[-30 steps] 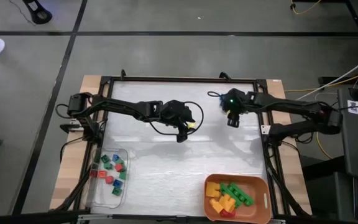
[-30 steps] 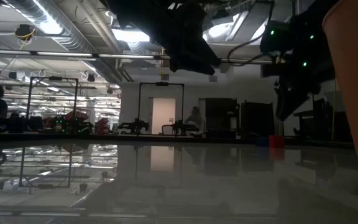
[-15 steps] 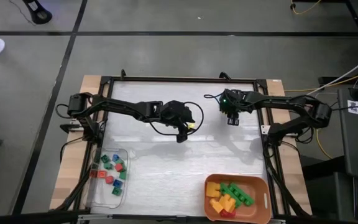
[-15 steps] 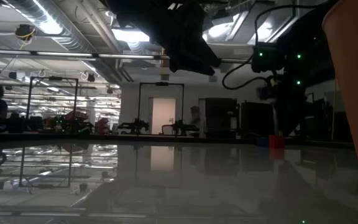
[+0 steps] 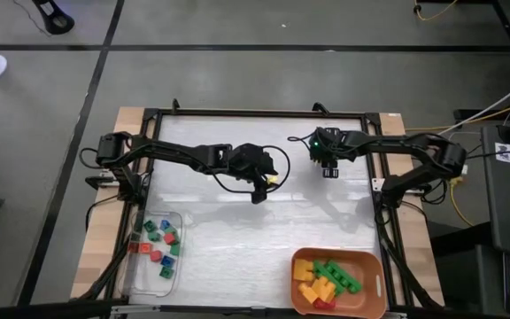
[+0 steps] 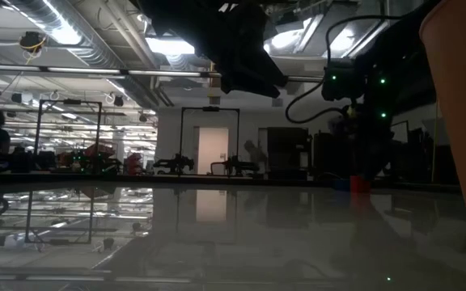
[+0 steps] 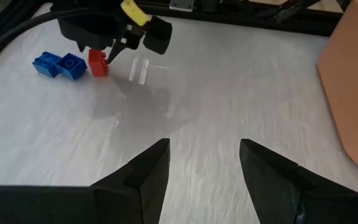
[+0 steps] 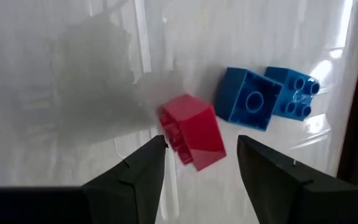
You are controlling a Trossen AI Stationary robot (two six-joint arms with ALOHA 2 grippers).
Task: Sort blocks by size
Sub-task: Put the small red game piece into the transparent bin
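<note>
right gripper (image 8: 201,180) part open above red block (image 8: 191,132) near worktop's far edge, lined up to grasp; left gripper (image 7: 204,165) open, empty, waiting mid-worktop.

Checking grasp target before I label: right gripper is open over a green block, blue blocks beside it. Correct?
Not quite: the block under the open right gripper is red, not green, as the right wrist view shows. The blue blocks do lie beside it.

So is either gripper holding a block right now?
No. Both are open and empty; the right gripper hovers over the red block, not gripping it.
</note>
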